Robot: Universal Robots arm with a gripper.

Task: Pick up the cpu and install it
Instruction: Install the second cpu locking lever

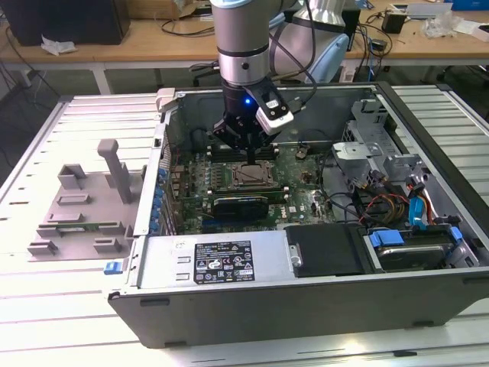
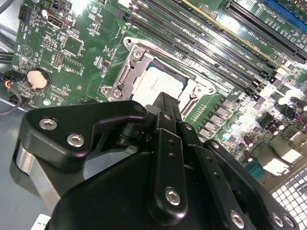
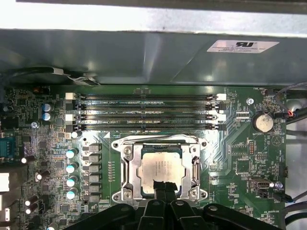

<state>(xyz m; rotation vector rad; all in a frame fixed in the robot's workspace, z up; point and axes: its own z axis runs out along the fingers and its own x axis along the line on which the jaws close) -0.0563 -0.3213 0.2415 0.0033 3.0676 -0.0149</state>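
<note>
Open computer case [image 1: 306, 267] lies on its side on the slatted bench [image 1: 46, 306], motherboard [image 1: 302, 180] facing up. Arm hangs straight down into the case from above.

The tool [image 1: 253, 153] sits directly over the metal socket frame [image 1: 253, 176] near the middle of the board. In the first wrist view, the tool [image 3: 162, 188] has its fingers drawn together, black tips pressed side by side, no gap between them. Tips overlap the near edge of the cpu [image 3: 160, 167]; whether they touch it or hover just above, cannot tell.

The cpu lies flat inside the socket frame [image 3: 192, 165], pale silver top up, squared to the frame. In the second wrist view, the cpu [image 2: 160, 86] shows just past the fingertips [image 2: 165, 103], seated within the frame.

Four long memory slots [image 3: 146, 112] run parallel just beside the socket. A round coin battery [image 3: 263, 121] sits on the board, well apart from the socket.

On the bench at the exterior view's left, a grey plastic fixture [image 1: 84, 206] with upright posts stands outside the case.
</note>
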